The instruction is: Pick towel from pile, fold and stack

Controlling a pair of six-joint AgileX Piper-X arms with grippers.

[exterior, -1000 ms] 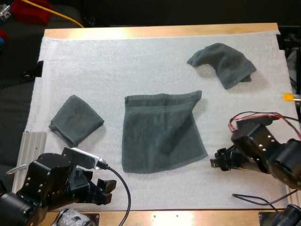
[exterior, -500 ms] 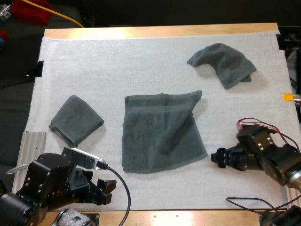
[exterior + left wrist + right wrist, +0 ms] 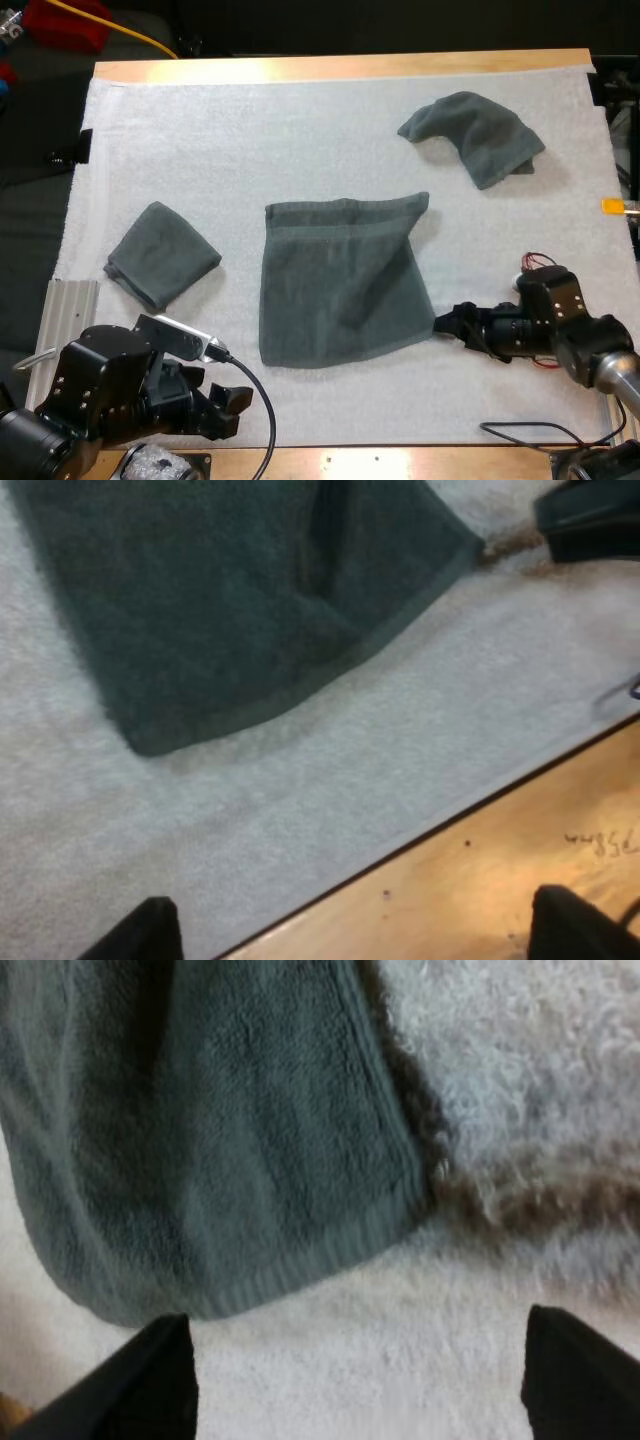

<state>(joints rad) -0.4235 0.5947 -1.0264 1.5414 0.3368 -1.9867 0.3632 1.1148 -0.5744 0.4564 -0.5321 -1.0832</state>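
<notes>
A dark grey-green towel (image 3: 340,282) lies spread flat in the middle of the mat. My right gripper (image 3: 447,323) is low on the mat at this towel's near right corner (image 3: 390,1200), fingers open and set wide to either side of that corner. My left gripper (image 3: 232,410) hovers open near the mat's front edge, short of the towel's near left corner (image 3: 150,742). A folded towel (image 3: 161,253) rests at the left. A crumpled towel (image 3: 476,132) lies at the far right.
The wooden table edge (image 3: 500,860) runs just in front of my left gripper. A metal rail (image 3: 62,320) sits along the mat's left side. A black cable (image 3: 530,430) trails near the front right.
My right gripper has slid left and dropped lower, from a gap beside the towel to its near right corner. The left arm has barely moved.
</notes>
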